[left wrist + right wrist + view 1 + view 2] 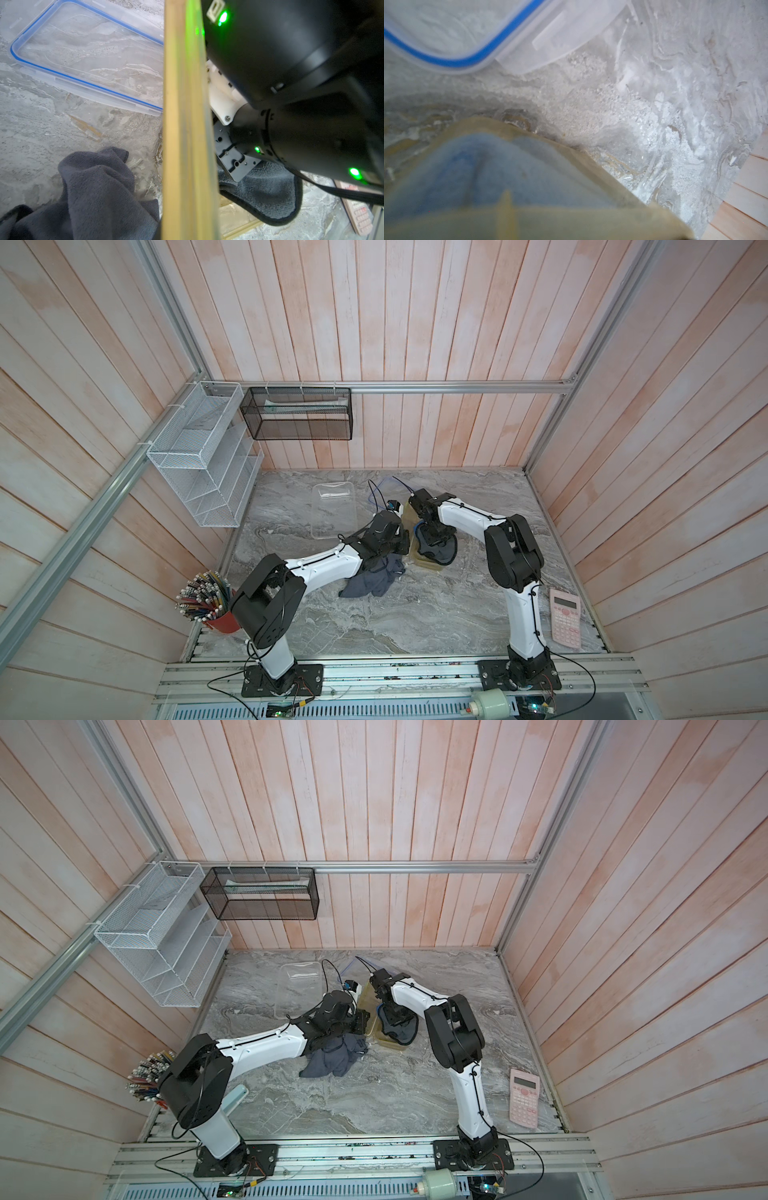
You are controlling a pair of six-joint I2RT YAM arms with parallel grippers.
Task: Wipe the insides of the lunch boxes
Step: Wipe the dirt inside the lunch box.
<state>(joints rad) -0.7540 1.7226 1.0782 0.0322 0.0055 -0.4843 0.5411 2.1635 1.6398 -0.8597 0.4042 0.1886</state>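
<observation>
Both top views: the clear lunch box (332, 510) (297, 990) sits far back on the tabletop (415, 622). The amber lunch box (428, 566) beside it holds a grey cloth (442, 553), and the right end effector (432, 537) is closed on that. The left end effector (401, 543) pinches the amber wall. Left wrist: a blue-rimmed lid (83, 52) lies flat, with a second cloth (93, 187) outside the box. Right wrist: blurry, the cloth shows through the amber.

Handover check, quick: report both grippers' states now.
Left gripper: closed, seemingly on the wall of the amber lunch box.
Right gripper: shut, apparently pinching the grey cloth inside that box.
</observation>
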